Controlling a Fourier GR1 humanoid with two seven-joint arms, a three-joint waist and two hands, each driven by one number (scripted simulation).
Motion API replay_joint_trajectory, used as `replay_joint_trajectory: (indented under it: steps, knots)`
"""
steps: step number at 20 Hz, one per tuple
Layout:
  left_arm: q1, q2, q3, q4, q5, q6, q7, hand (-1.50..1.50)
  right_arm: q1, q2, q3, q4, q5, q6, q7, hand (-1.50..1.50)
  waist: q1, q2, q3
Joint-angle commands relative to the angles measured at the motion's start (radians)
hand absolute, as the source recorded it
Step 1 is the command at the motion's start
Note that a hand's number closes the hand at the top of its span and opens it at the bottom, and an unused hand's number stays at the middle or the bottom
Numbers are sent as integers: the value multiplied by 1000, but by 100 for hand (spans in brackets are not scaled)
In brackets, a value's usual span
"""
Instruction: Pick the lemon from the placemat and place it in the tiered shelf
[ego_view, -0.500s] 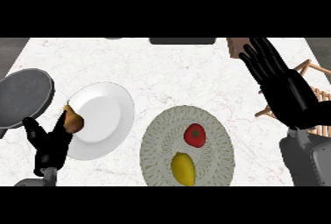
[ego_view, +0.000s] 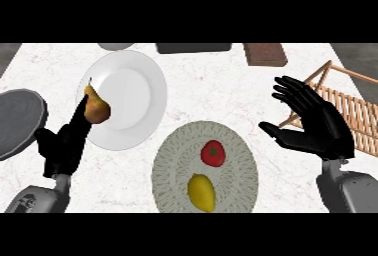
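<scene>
Step judged: approach, lemon (ego_view: 201, 192) not yet grasped. Lemon lay on mat (ego_view: 170, 165), below-left of right hand (ego_view: 314, 127), well apart. Tomato (ego_view: 212, 153) on same mat, between lemon and hand's level. Right hand was open, fingers spread, holding nothing. Next move probably called for reach down-left, closing round lemon (tomato close by). Shelf (ego_view: 353, 107) sat just behind right hand, nothing seen in it. Left hand (ego_view: 65, 142) at left, holding pear; plate (ego_view: 136, 95) beyond it.

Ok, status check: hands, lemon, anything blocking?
Right hand open by tiered shelf, left hand holding pear. Lemon on placemat, ungrasped. Tomato sits next to it.
</scene>
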Motion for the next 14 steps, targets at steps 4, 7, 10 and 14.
replay_joint_trajectory:
  steps: [4,7,10,14]
  knots:
    - [-40,-21,-74,-18,-72,-14,-53,0,215,86,59,58,422,-417,-167,-150,2,-6,-4]
    - [-19,-16,-92,-36,-84,-42,-57,0,322,217,60,43,386,-498,-376,-150,35,-7,-2]
    - [-44,-35,-78,-21,-103,-58,-58,0,415,200,49,6,237,-342,-512,-150,45,-6,-3]
    - [-74,-48,-72,1,-105,-64,-44,0,460,83,201,-78,367,-245,-367,-150,46,-7,-4]
